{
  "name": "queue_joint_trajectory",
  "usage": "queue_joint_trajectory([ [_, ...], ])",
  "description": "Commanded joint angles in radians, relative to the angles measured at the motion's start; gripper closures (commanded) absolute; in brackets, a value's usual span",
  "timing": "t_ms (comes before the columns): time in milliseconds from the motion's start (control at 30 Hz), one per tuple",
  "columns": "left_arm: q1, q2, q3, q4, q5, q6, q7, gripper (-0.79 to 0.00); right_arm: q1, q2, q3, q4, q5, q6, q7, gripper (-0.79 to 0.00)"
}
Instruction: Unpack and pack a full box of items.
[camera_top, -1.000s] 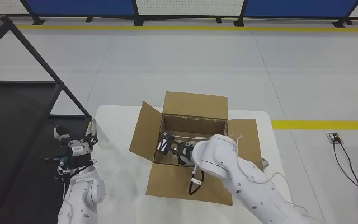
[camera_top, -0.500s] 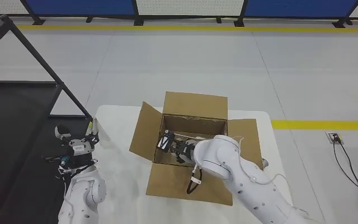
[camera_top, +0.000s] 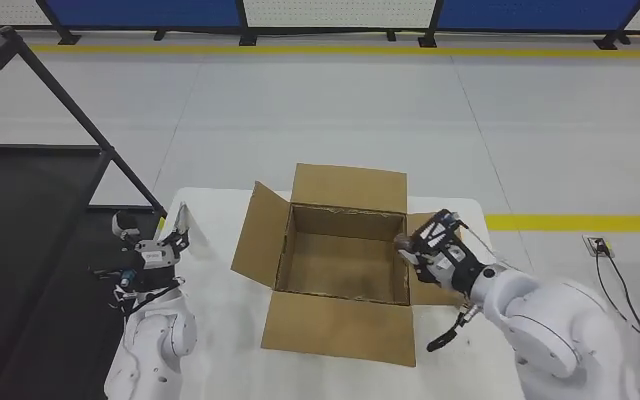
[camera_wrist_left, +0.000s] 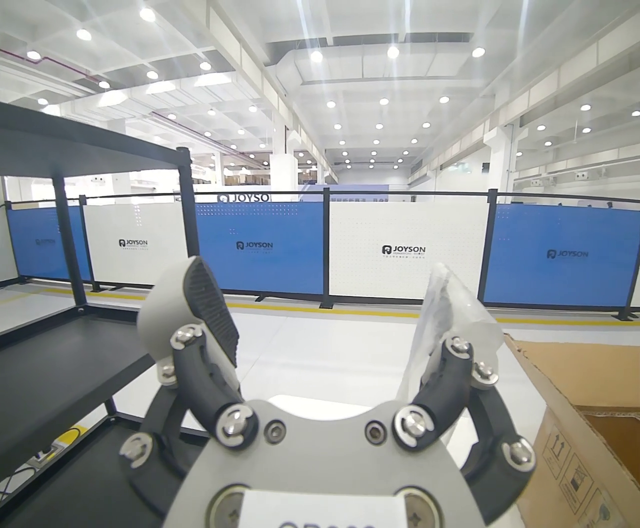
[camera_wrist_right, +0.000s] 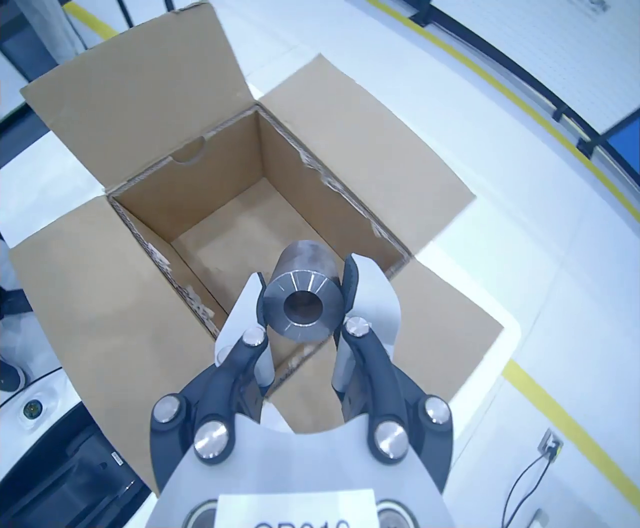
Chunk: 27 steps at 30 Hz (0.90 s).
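**A:** Where is the part sitting right now?

**B:** The right gripper (camera_wrist_right: 305, 277) is clamping a hollow metal cylinder (camera_wrist_right: 299, 260) across its round side. Both fingers are pressing on the wall, and the bored end is facing the wrist. Seen from above, it is hanging in the air over the right-hand rim of the cardboard box (camera_top: 345, 222), about where the opening meets the right flap.

**A:** Why is it gripping sideways like that?

**B:** I'm guessing the curved wall is giving the pads two opposite spots to squeeze. That way the weight (it looks like solid steel) is not sliding out lengthwise.

**A:** And the box itself?

**B:** It is standing mid-way across the white table (camera_top: 210, 300) with all four flaps folded outward, which is leaving the opening free for an arm coming in from above. I'm seeing just bare cardboard on the floor inside.

**A:** So is it unpacking or packing?

**B:** I cannot tell from this alone. I'm leaning towards the cylinder being either the last piece out or the first piece back in.

**A:** What is the left arm doing?

**B:** The left gripper (camera_wrist_left: 325, 300) is sitting wide open with nothing between its fingers. It is at the table's left edge, well apart from the box, and pointing towards the fence (camera_wrist_left: 400, 250). A scrap of clear plastic (camera_wrist_left: 452, 310) is clinging to one finger, and that could spoil a later grip.
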Motion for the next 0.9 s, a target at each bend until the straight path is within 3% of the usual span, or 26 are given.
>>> queue_joint_trajectory([
  [0, -0.007, -0.001, 0.012, 0.005, 0.005, -0.003, -0.002, -0.785, -0.096, 0.008, 0.115, -0.039, 0.016, 0.014, 0.001, 0.0],
  [200, -0.023, -0.006, 0.04, 0.02, 0.008, -0.002, -0.001, -0.785, -0.244, 0.021, 0.305, -0.012, 0.1, 0.033, -0.013, 0.0],
  [367, -0.029, -0.007, 0.047, 0.032, 0.01, -0.003, 0.001, -0.785, -0.275, 0.03, 0.37, 0.078, 0.14, 0.061, -0.019, 0.0],
  [533, -0.029, -0.007, 0.048, 0.036, 0.008, -0.004, 0.003, -0.785, -0.234, 0.043, 0.351, 0.192, 0.101, 0.082, 0.055, 0.0],
  [867, -0.022, -0.007, 0.037, 0.036, 0.0, 0.003, 0.004, -0.785, -0.08, 0.071, 0.242, 0.432, 0.0, 0.02, 0.209, 0.0],
])
